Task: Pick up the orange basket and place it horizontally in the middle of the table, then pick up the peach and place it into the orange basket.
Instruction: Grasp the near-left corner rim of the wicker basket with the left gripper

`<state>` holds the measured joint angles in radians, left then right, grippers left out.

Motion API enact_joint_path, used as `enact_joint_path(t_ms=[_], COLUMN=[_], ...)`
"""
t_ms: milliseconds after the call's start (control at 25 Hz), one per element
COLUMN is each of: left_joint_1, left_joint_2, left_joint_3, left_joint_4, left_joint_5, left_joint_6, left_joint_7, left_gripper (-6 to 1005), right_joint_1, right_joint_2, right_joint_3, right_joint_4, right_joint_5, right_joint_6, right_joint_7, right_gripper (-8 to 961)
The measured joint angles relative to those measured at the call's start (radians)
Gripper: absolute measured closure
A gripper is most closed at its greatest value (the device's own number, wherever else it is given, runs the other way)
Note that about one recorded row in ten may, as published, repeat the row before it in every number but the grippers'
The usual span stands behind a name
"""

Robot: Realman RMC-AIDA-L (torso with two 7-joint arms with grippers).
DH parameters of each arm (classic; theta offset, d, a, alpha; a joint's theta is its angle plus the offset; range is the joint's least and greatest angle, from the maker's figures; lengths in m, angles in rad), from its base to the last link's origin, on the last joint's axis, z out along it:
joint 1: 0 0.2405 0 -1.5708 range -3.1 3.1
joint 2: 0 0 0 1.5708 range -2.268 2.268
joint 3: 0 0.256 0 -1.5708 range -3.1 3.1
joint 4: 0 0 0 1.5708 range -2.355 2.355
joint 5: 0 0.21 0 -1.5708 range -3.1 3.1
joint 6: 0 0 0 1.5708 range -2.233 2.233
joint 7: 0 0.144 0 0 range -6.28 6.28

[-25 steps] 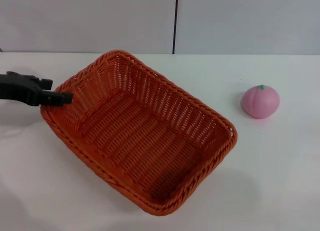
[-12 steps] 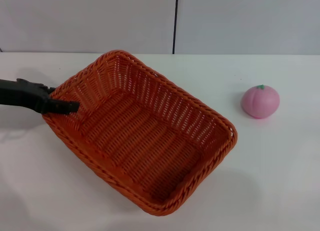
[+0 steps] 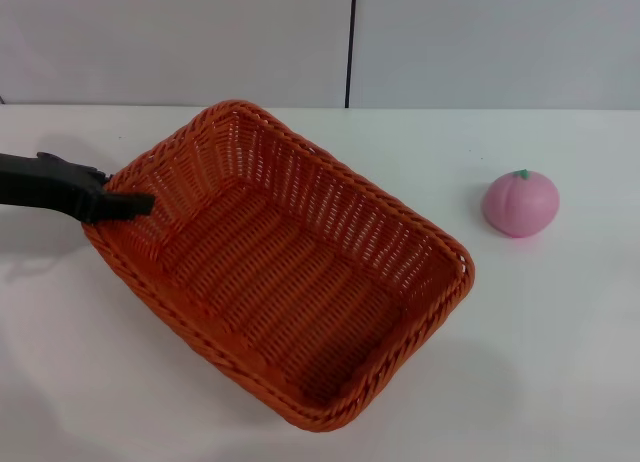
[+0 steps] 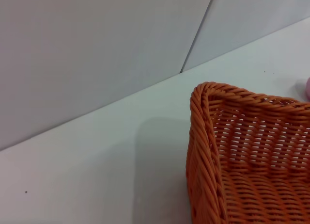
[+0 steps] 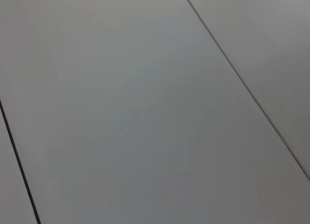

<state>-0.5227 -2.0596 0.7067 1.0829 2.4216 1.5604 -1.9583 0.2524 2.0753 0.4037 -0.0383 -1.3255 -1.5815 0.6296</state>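
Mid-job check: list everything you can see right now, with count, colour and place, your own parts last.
orange basket: one, orange, lying diagonally across the table's middle, empty.
peach: one, pink with a green stem, on the table to the basket's right, apart from it.
table: one, white, under everything.
wall panels: grey, behind the table, with a dark seam.
left gripper: one, black, at the basket's left corner rim.
right gripper: not in view.
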Motion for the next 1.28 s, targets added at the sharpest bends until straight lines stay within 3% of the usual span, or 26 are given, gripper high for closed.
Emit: enact_joint_path(t_ms=[320, 480, 720, 920, 1280], left_joint_1=[0.004, 0.006, 0.006, 0.002, 0.009], left_joint_2=[-0.001, -0.001, -0.001, 0.005, 0.011], left_joint_3=[0.013, 0.013, 0.008, -0.026, -0.09], left_joint_4=[0.0, -0.004, -0.01, -0.014, -0.015], left_joint_5=[0.001, -0.002, -0.003, -0.103, -0.106], left_joint_6=[0.001, 0.008, 0.008, 0.052, 0.053], left_joint_7=[-0.005, -0.005, -0.008, -0.125, -0.258], left_gripper=[595, 811, 809, 808, 806], right_joint_1=[-0.002, -0.002, -0.002, -0.002, -0.001], right_joint_2=[0.0, 0.0, 0.0, 0.0, 0.002], right_joint_3=[0.003, 0.003, 0.003, 0.003, 0.003], right_joint_4=[0.0, 0.0, 0.0, 0.001, 0.002], right_joint_5=[0.0, 0.0, 0.0, 0.0, 0.0], right_joint_6=[0.002, 0.006, 0.008, 0.008, 0.019], right_joint_7=[-0.001, -0.001, -0.001, -0.001, -0.001], right_gripper=[416, 416, 416, 416, 415])
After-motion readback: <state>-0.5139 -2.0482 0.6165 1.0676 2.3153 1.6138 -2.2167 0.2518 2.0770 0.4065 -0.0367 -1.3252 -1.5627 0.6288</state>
